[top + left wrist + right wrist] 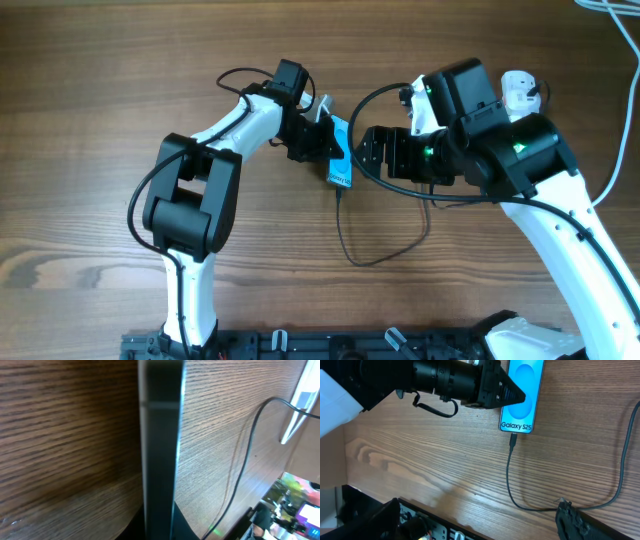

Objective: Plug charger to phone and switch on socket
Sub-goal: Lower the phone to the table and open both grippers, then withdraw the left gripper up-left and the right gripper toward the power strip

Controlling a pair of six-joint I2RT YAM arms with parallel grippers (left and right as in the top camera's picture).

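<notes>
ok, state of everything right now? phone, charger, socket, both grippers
phone: screen lit, gripped at its side.
charger: plug tip in the phone's bottom port, cable slack.
socket: mostly hidden, switch unreadable.
left gripper: shut on the phone.
right gripper: beside the phone, nothing seen in it; open or shut unclear.

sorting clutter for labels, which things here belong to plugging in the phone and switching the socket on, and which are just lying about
Part of the job: Galaxy S25 phone; black charger cable, its plug tip at the phone's lower end; white power strip, upper right of the overhead view.
Just lying about: white cord, along the right side of the overhead view.
</notes>
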